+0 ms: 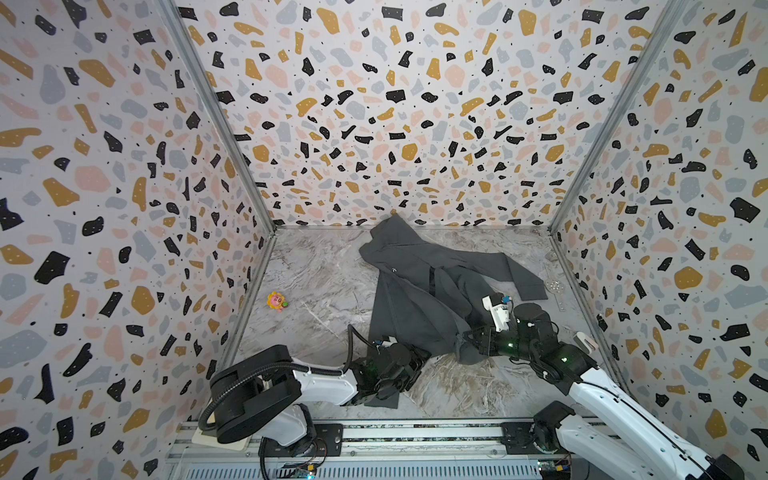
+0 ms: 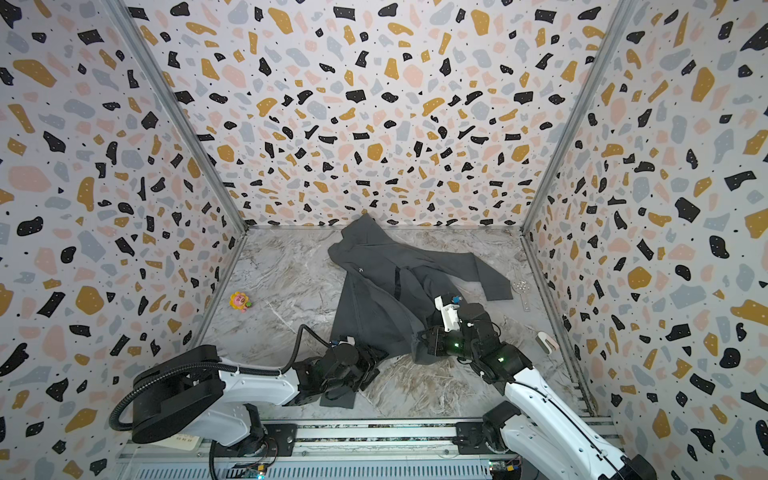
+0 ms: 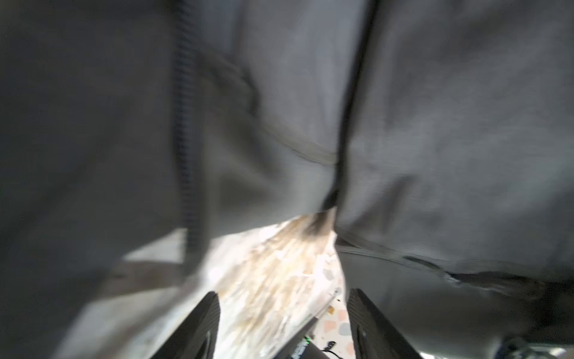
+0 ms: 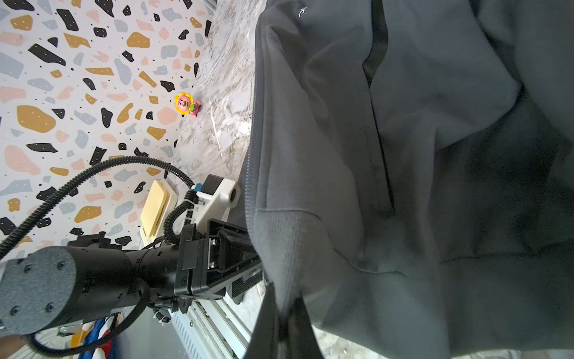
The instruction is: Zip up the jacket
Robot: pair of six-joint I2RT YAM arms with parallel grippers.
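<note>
Pinching jacket [image 4: 403, 155] hem, right gripper [image 4: 284, 295] closed, left gripper [image 3: 283, 292] jaws apart, holding nothing, white chest logo [image 4: 302, 11] unreadable

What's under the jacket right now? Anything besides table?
Under the jacket, only marble table shows at the raised near hem, ahead of the open left pincer. Everything beneath the rest is covered by fabric; can't tell.
</note>
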